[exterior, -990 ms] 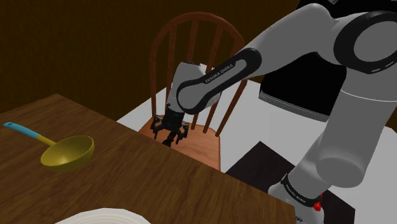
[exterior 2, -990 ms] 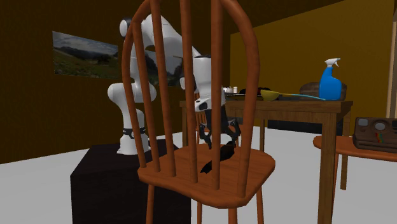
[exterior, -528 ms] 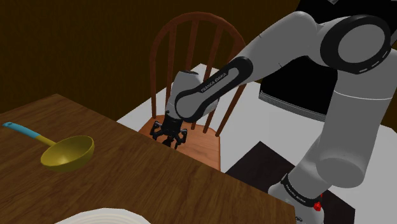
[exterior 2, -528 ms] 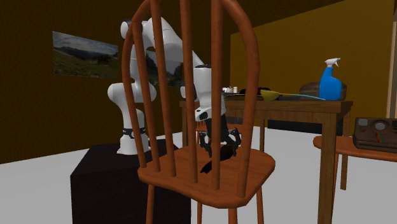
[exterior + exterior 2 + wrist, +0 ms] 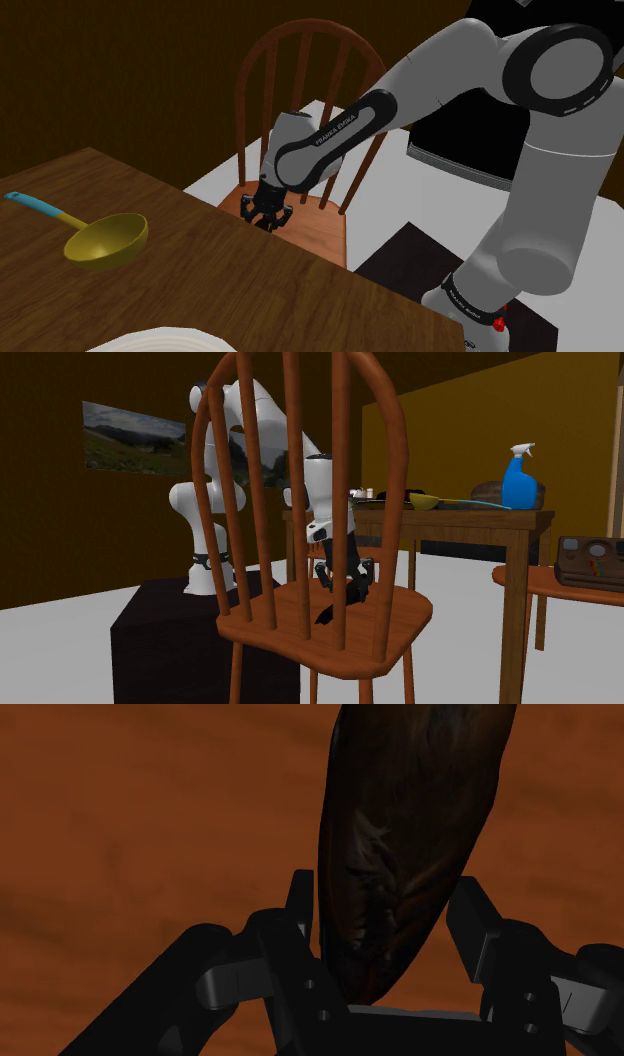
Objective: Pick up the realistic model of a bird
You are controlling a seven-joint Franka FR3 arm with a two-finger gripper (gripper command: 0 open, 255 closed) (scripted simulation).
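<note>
Hand [image 5: 385, 896] tighter now, clasp on bird [image 5: 420, 804]

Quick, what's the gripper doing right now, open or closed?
Gripper: closed on the dark bird model, down at the wooden chair seat.

The bird [image 5: 400, 854] looks dark and glossy; the chair seat [image 5: 150, 824] is smooth wood.

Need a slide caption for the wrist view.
Gripper closed on the dark bird, which lies on the wooden chair seat.
</note>
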